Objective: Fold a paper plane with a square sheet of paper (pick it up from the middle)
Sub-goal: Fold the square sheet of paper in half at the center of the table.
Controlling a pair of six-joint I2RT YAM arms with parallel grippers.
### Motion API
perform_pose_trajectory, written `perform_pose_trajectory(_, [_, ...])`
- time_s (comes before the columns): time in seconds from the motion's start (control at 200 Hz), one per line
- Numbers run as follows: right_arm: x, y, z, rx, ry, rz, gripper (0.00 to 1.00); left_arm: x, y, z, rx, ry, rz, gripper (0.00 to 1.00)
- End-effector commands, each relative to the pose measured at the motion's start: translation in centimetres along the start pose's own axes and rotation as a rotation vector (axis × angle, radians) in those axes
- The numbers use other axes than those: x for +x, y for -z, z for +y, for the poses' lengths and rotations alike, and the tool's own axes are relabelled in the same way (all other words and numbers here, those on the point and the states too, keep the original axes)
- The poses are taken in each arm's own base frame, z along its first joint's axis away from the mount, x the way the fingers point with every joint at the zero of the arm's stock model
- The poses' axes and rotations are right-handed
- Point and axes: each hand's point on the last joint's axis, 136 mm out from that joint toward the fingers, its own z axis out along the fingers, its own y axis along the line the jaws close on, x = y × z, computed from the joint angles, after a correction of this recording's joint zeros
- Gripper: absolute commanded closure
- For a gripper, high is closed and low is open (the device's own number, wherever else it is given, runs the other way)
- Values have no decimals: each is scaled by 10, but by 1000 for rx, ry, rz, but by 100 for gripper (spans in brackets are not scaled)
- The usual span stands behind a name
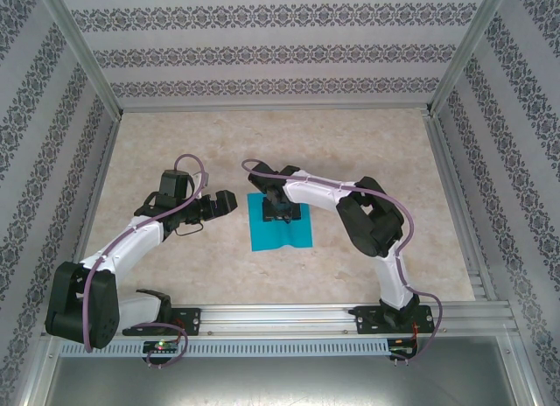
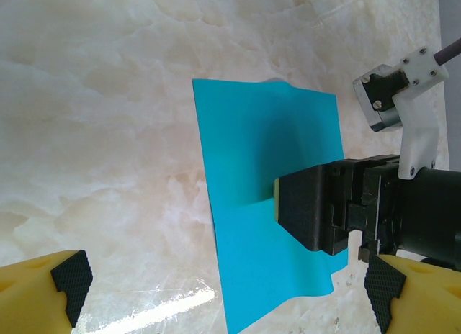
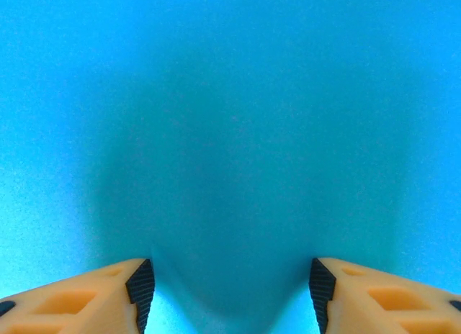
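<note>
Right end effector [image 3: 229,285] astride paper [image 3: 230,132] hump, wrist close-up

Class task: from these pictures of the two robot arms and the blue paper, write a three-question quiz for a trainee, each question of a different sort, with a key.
1. True or false: the thin cyan-blue square sheet of paper lies on the beige marble-patterned table, not yet a plane.
2. Fill in: the left gripper, beside the sheet, is ___.
3. Which gripper is down on the sheet's middle? A left; B right; C both.
Key: 1 true; 2 open; 3 B, the right gripper.
</note>
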Motion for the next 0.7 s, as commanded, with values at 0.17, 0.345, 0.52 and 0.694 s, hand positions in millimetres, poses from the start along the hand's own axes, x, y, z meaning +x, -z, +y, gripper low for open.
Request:
perform_pose_trajectory(0.17, [-10,11,5,-5,42,-69,53,-3,7,1,-13,15,1,0])
perform_pose_trajectory(0.345, [-19,27,18,-64,47,-109,65,-4,14,-1,-21,8,3,0])
perform_pose_trajectory(0.52, [-28,55,35,-163,61,-160,68,-7,24,-6,-23,6,-6,0])
perform_pose_trajectory(0.694, [-37,92,64,-386,62,-218,72,-12,42,-11,-26,19,-40,0])
